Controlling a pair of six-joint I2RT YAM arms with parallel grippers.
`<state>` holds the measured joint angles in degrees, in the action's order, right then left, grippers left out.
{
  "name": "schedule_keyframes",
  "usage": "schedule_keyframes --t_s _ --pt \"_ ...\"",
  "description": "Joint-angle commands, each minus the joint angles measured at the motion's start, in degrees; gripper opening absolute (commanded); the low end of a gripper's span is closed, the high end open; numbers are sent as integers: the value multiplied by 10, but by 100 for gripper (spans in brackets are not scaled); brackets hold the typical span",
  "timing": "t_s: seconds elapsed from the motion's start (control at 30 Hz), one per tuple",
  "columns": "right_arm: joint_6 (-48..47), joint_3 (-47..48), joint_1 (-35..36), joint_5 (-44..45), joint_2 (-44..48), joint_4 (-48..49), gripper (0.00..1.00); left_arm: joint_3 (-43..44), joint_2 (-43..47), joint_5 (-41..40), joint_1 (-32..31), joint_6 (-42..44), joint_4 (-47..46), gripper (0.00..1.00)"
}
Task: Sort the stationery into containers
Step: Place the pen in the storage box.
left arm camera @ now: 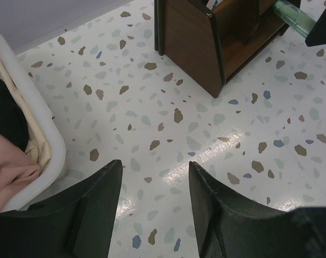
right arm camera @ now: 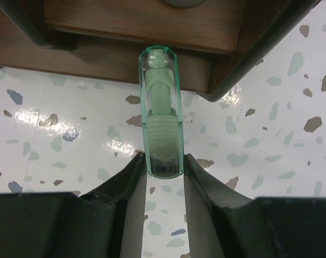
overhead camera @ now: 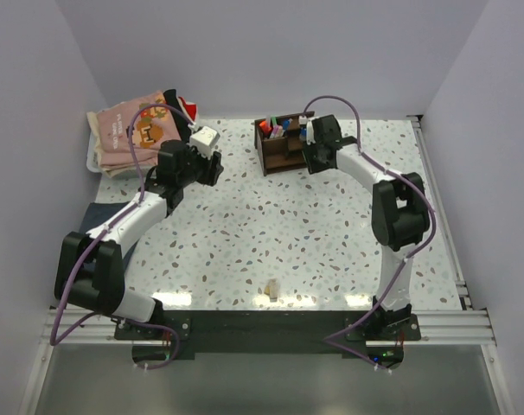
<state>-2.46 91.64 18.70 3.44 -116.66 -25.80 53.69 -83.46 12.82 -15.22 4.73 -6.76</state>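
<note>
The right gripper, jaws clamped on the mint green marker, holds it at the front edge of the wooden organizer (left gripper gapes empty by the white tray), so it probably needs lifting over a compartment, then releasing.

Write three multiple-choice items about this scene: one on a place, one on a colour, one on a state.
1. Where on the table stands the wooden organizer? A near edge; B far side; C centre.
2. Which colour has the marker in the right end effector? A orange; B pink; C mint green.
3. The left end effector is: A open, empty; B shut on a pen; C out of view.
Answers: 1 B, it sits high in the overhead view; 2 C, its body looks mint green; 3 A, bare table shows in its gap.
</note>
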Motion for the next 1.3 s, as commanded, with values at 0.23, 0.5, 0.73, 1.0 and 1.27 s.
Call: schedule_keyframes --t_s 0.23,0.5,0.73,1.0,1.27 --pt "9 72 0 2 -45 24 0 4 8 -7 2 6 -5 57" --pt "8 93 1 14 -56 34 0 4 2 -1 2 -1 -7 57" --pt "-2 121 0 36 -80 44 0 4 2 -1 2 1 -5 57" --pt "0 135 0 53 -92 60 0 4 3 1 2 1 -4 57" --pt "0 151 1 73 -110 77 0 7 -3 6 2 -2 -4 57"
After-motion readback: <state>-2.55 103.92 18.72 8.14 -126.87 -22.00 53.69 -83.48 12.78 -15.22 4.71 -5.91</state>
